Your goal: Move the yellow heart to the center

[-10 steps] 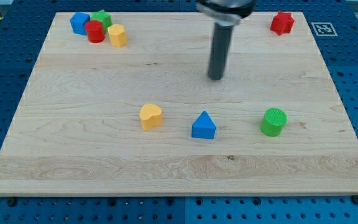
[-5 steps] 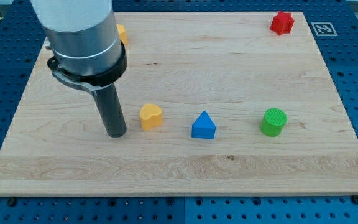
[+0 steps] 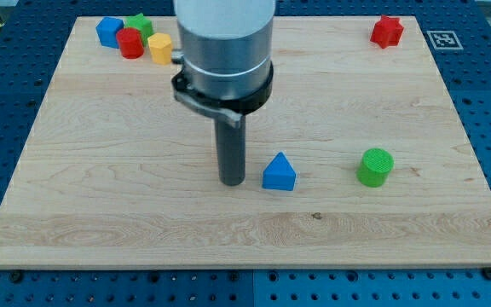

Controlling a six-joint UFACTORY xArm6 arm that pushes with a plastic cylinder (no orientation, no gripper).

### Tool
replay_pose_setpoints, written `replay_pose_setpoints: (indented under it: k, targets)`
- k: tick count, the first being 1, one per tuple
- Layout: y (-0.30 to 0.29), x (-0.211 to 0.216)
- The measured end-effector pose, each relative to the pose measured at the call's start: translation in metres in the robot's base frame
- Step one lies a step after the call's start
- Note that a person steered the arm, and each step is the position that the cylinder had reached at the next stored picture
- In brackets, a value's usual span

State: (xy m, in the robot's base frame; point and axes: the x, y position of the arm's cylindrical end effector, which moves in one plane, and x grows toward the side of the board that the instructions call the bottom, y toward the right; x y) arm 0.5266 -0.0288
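Searching: yellow heart hidden, progress unclear; my tip, bare rod, no jaws, at blue triangle's 9 o'clock

The yellow heart does not show anywhere on the wooden board, so its pose and place cannot be told. The only yellow piece in sight is a small yellow block at the far left. It stands upright at the right end of a cluster of blocks, and its top looks angular rather than heart-shaped. The arm's grey body and dark rod cover a strip of the board from the far edge down to the middle, and anything behind that strip is hidden. My tip rests on the board just left of the blue triangular block, with no yellow visible at either side of it.
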Motion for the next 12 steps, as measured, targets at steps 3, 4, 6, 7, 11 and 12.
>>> replay_pose_setpoints:
  k: [3,4,6,7,11,12]
  targets:
    - [-0.013,-0.010]
    - [-0.013,-0.011]
    - [-0.025,-0.013]
    - [-0.031,-0.018]
    - [0.007,-0.038]
    - [0.028,-0.038]
